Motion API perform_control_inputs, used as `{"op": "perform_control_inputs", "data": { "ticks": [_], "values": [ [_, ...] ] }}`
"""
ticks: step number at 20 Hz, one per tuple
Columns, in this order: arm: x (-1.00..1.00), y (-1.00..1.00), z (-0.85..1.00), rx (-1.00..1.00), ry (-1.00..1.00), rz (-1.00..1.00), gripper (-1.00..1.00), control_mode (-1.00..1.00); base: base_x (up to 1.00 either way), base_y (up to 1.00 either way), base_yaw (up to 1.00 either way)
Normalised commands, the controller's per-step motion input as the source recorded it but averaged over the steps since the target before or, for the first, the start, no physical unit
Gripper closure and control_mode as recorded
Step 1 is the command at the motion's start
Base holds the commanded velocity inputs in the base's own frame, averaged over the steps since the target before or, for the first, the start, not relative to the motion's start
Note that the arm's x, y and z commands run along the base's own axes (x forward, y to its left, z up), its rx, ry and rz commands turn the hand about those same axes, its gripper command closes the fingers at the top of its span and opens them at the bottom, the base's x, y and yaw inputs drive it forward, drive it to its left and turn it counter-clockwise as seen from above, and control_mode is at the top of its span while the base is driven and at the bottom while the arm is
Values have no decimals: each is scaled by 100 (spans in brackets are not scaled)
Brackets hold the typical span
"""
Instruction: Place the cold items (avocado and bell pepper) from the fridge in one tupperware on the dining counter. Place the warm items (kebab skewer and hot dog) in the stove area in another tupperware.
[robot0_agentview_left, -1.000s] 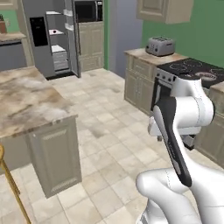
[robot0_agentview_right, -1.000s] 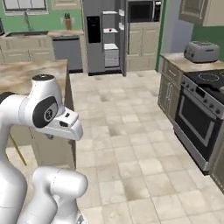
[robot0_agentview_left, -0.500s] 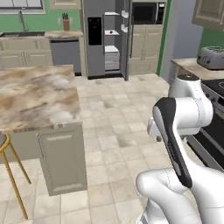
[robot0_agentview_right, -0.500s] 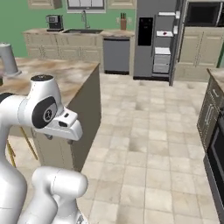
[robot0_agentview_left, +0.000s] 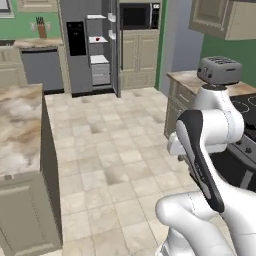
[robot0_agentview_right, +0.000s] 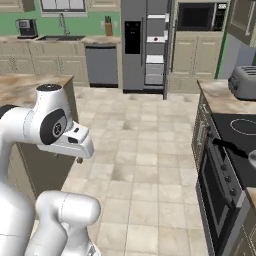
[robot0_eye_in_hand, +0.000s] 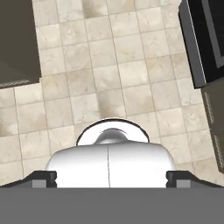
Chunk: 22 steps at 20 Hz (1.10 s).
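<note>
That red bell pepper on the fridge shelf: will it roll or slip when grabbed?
The bell pepper looks small and roundish, so a nudge would probably roll it along its shelf in the fridge. Being so small, it is likely light. Its skin is too distant to judge.

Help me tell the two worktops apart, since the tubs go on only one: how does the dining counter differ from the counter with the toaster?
The dining counter has a beige-brown marbled top; the toaster counter has the same.

The dining counter stands free on the tiled floor; the toaster counter adjoins the stove.

The toaster counter carries a grey toaster; the dining counter's visible part looks bare.

Both sit on beige cabinets.
</note>
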Motion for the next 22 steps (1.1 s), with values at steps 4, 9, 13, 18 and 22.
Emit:
{"op": "perform_control_inputs", "data": {
  "ticks": [4,9,13,18,22],
  "values": [
    [0,0,0,0,0,0,-100,100,100,-9,-30],
    [0,0,0,0,0,0,-100,100,100,-16,5],
    [0,0,0,0,0,0,-100,100,100,-34,16],
    [0,0,0,0,0,0,-100,100,100,-7,5],
    [0,0,0,0,0,0,-100,100,100,23,0]
  ]
}}
